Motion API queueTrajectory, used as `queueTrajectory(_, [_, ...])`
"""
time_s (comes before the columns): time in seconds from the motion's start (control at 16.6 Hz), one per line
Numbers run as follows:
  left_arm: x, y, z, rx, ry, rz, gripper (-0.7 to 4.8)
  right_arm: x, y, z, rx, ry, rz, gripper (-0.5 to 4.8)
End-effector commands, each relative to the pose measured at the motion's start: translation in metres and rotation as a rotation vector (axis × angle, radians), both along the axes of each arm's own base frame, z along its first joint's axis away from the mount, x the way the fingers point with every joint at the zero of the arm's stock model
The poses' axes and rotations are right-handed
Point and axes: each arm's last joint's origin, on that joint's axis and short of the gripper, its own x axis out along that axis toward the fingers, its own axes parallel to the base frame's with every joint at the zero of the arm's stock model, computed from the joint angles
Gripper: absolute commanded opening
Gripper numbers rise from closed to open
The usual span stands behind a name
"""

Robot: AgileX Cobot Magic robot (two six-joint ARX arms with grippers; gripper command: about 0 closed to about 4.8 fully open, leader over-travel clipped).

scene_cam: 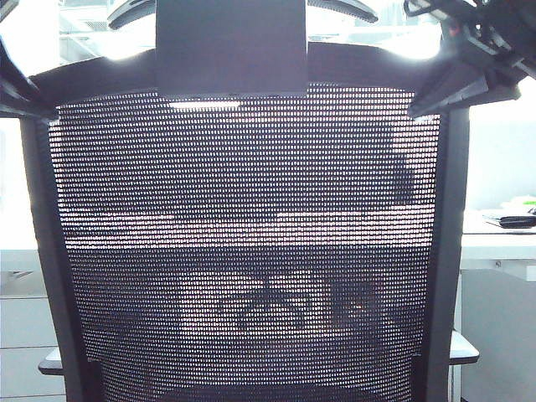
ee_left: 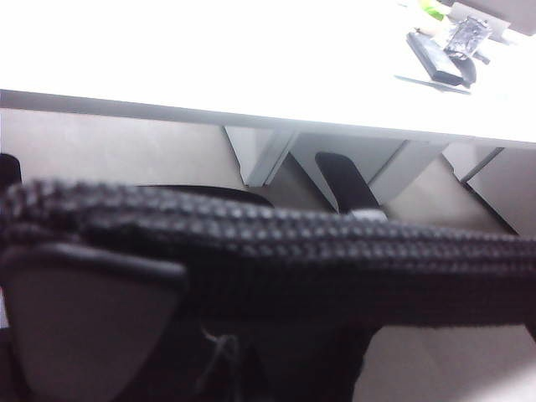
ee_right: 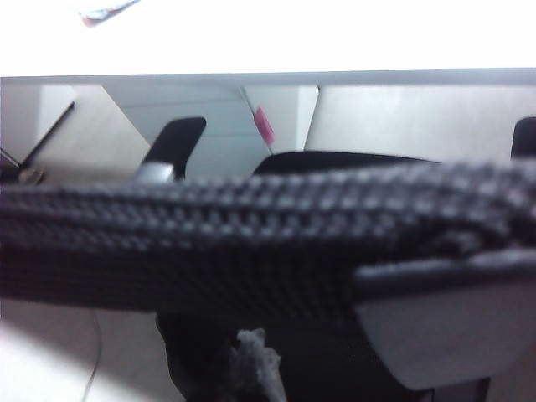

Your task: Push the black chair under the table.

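Observation:
The black chair (scene_cam: 251,251) fills the exterior view, its mesh back facing the camera, with the headrest block (scene_cam: 230,46) on top. Through the mesh I see the white table (scene_cam: 494,247) beyond. My left gripper (scene_cam: 15,88) sits at the upper left corner of the chair's back frame and my right gripper (scene_cam: 456,84) at the upper right corner. In both wrist views the top edge of the chair back (ee_left: 293,251) (ee_right: 251,243) lies across the picture and hides the jaws in darkness. Beyond it the seat and an armrest (ee_left: 343,180) (ee_right: 172,146) are still short of the table top's edge.
A white drawer unit (scene_cam: 21,335) stands under the table at the left. Dark items (scene_cam: 511,219) (ee_left: 444,54) lie on the table top at the right. White table legs (ee_left: 268,155) stand behind the seat. A pink tag (ee_right: 265,126) hangs under the table.

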Motion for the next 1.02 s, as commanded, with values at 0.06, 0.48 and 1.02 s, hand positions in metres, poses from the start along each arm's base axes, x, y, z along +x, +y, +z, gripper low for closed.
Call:
queueTrajectory(0.06, [0.001, 0.0, 0.004, 0.005, -0.041, 0.0, -0.06, 0.002, -0.002, 0.004, 0.006, -0.033, -0.017, -0.09])
queueTrajectory(0.48, [0.004, 0.002, 0.009, 0.048, -0.119, 0.081, -0.06, 0.01, -0.01, 0.007, 0.025, -0.076, -0.073, -0.09])
queueTrajectory(1.02, [0.024, 0.002, -0.005, 0.053, -0.095, 0.088, -0.06, 0.025, -0.006, 0.001, 0.036, -0.095, -0.079, -0.09])
